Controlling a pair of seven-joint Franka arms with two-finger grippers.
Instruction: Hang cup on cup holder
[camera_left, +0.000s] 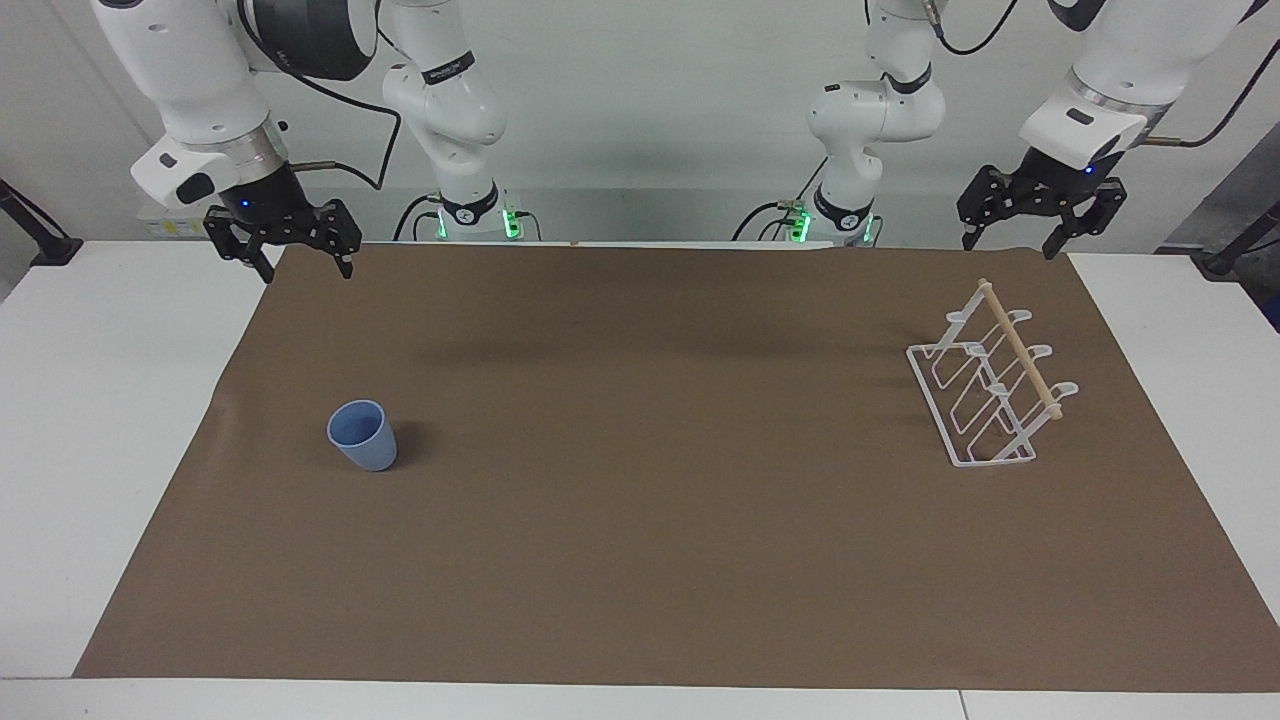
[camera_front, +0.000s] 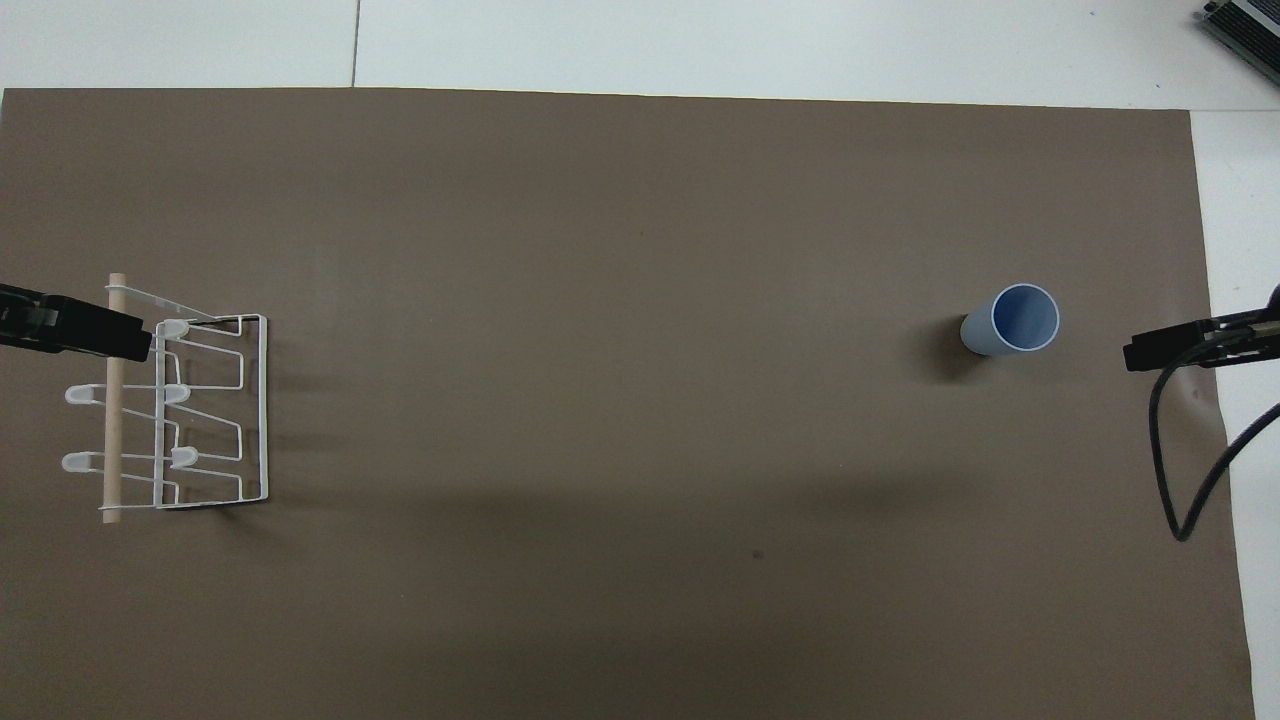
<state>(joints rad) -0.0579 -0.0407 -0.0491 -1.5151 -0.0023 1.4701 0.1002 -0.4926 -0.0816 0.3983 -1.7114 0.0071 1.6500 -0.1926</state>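
Overhead: cup (camera_front: 1013, 322) upright, cup holder (camera_front: 190, 405) well apart.
My left gripper (camera_front: 110, 335) tip overlaps holder's dowel; right gripper (camera_front: 1150, 351) beside cup.
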